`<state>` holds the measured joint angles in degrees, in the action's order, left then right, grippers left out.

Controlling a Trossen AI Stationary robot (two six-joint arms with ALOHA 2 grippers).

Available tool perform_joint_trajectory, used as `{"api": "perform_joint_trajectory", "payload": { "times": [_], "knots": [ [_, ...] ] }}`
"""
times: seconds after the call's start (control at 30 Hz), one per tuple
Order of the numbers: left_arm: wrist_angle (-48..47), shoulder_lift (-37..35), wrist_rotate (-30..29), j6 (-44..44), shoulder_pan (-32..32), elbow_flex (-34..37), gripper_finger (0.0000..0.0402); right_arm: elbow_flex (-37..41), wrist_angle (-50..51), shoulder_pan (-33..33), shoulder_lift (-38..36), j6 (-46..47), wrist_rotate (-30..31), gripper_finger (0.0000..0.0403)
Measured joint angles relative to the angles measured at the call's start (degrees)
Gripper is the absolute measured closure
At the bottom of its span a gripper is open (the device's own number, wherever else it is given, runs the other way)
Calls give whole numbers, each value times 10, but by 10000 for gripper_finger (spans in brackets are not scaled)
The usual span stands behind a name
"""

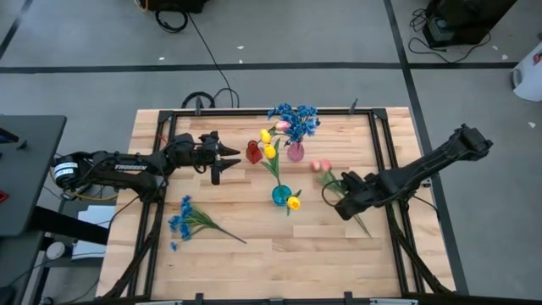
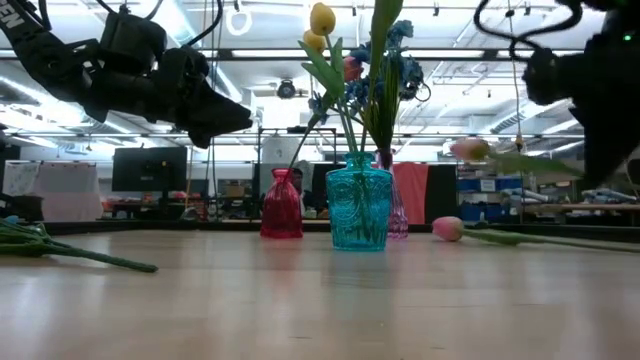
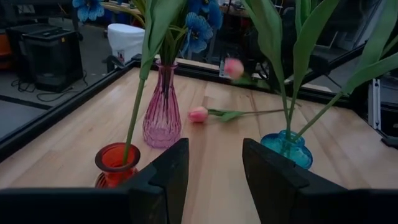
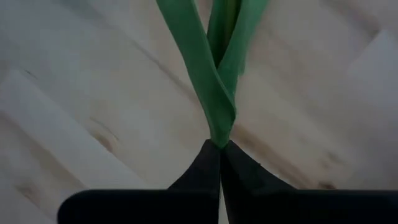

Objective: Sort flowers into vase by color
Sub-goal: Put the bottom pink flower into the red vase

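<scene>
Three vases stand mid-table: a red vase [image 1: 253, 152] with a pink tulip, a pink vase [image 1: 295, 151] with blue flowers [image 1: 294, 119], and a teal vase [image 1: 280, 195] with yellow tulips. A blue sprig [image 1: 182, 222] lies flat on the table at the near left. My right gripper [image 4: 219, 144] is shut on a pink tulip [image 2: 468, 150] to the right of the teal vase. Another pink tulip [image 2: 447, 228] lies on the table. My left gripper [image 3: 214, 168] hovers open, left of the red vase, facing the vases. My right gripper pinches the pink tulip's green stem and leaves [image 4: 217, 124] between its two fingertips, well back from the bud. The fingers come from above, slanting down. The bud end [image 3: 234, 68] is lifted clear of the table and the stem runs nearly level.
A black frame rail [image 1: 381, 152] borders the wooden table [image 1: 254, 263] at the sides and back. Bare wood shows along the near edge, right of the blue sprig. The room beyond holds desks and screens.
</scene>
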<state>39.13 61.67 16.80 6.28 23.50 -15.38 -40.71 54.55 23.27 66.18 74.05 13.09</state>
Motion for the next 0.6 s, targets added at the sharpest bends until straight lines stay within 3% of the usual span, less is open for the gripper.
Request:
{"api": "perform_joint_trajectory", "payload": {
  "times": [0.2, 0.6],
  "knots": [
    [-13, 0, 0, 4, 0, 0, 245, 0, 0, 1, -59, -25, 70, 393],
    [-12, 0, 12, 0, 0, 0, 245, 0, -19, 3, -107, -55, 103, 393]
  ]
}}
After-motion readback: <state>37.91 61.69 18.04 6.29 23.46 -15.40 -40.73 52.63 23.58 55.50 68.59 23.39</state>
